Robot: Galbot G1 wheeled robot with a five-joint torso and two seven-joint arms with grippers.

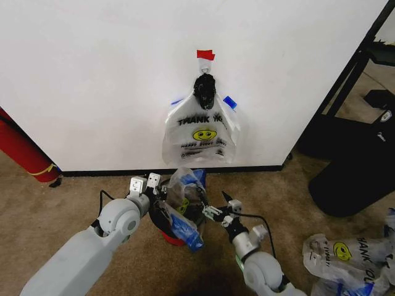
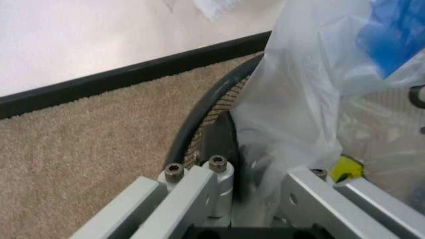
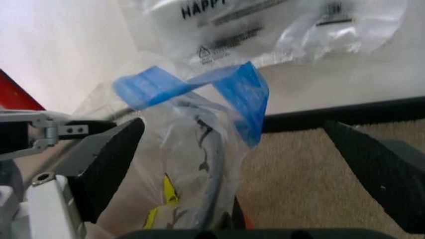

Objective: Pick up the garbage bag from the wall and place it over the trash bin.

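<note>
A: What is the biggest thing ahead of the claws?
B: The wall (image 1: pixel 92 74), plain white, with its black baseboard (image 1: pixel 111 171) running just beyond both claws. A bag (image 1: pixel 200 132) printed with a smiley hangs on it from a black hook (image 1: pixel 204 88) under a red tape piece (image 1: pixel 205 55), above and beyond the claws.

A: And the floor?
B: Brown carpet (image 1: pixel 74 203), open to the outside of the left claw up to a red cylinder (image 1: pixel 21 151) leaning at the wall. Past the right claw lie more printed bags (image 1: pixel 345 253) and a black stand (image 1: pixel 355 166).

A: Where is the trash bin?
B: The trash bin (image 1: pixel 176 228) sits between the two claws, its red base on the carpet. In the left wrist view its black rim (image 2: pixel 199 114) curves right at the claw's fingers.

A: The garbage bag?
B: The garbage bag (image 1: pixel 185 197) is bunched over the bin, blue tape patches showing. The left claw (image 1: pixel 151 194) pinches its plastic at the rim. The right claw (image 1: pixel 216 206) stands wide open, the bag just beyond its fingertips.
</note>
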